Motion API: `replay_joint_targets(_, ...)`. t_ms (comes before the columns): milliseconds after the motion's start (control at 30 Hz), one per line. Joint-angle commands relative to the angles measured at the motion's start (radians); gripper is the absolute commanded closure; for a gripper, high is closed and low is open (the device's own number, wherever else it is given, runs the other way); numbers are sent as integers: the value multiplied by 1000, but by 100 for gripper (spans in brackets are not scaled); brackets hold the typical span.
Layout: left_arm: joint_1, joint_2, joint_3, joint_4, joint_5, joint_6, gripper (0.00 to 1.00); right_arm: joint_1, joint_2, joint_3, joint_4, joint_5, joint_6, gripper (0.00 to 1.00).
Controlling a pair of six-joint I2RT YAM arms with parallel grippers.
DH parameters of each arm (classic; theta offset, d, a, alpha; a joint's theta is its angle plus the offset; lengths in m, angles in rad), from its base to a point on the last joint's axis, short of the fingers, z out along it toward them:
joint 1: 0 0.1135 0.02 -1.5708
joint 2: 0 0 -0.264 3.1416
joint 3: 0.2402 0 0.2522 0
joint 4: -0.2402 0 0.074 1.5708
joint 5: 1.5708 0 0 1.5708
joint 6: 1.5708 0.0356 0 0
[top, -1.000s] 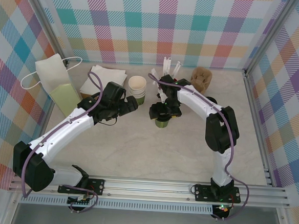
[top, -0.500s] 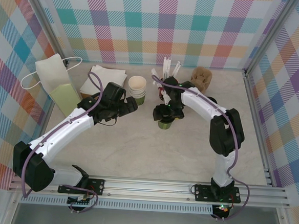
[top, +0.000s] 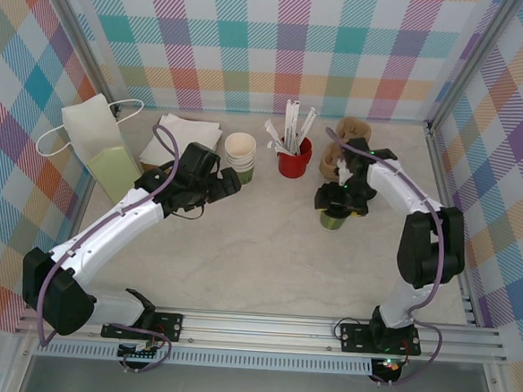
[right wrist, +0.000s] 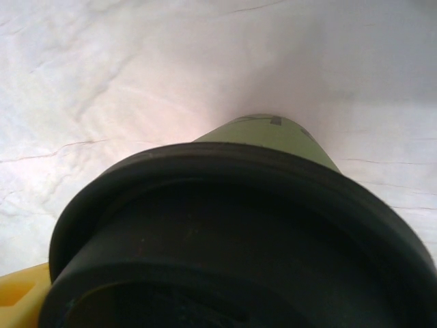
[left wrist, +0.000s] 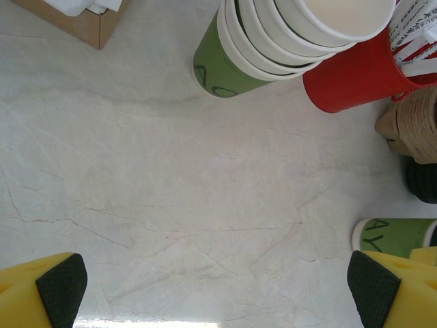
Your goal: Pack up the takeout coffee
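Note:
The takeout coffee (top: 333, 220) is an olive-green paper cup with a black lid, right of the table's middle. My right gripper (top: 337, 199) sits over its top, shut on it. In the right wrist view the black lid (right wrist: 239, 239) is close up, the green cup wall (right wrist: 273, 133) showing beyond it and a yellow finger (right wrist: 20, 294) at the lower left. My left gripper (top: 231, 183) stands open near the stack of cream cups, nothing between its black pads (left wrist: 61, 287). The coffee's green side (left wrist: 399, 234) shows at the right edge of the left wrist view.
A white paper bag (top: 91, 130) stands at the back left, a napkin box (top: 187, 130) beside it. The stack of cream cups (top: 240, 150), the red cup of stirrers (top: 293, 160) and brown cardboard sleeves (top: 354, 133) line the back. Metal rails (top: 449, 209) border the right side.
My right gripper has carried the takeout coffee from the middle of the table to the right, uncovering the red cup. The left arm has not moved.

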Motion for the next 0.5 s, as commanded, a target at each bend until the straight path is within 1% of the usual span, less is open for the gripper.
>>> replay_joint_targets(0,11,8,30,-12,5,17,0,-71,-41,-18,-6,1,-56,14)
replay_joint_targets(233,11,7,32,-14,6,14,0,-194,-39,-28,7,5,-89,14)
replay_joint_targets(467,11,3,32,-19,4,15,0,-236,-13,-48,34,8,-85,13)
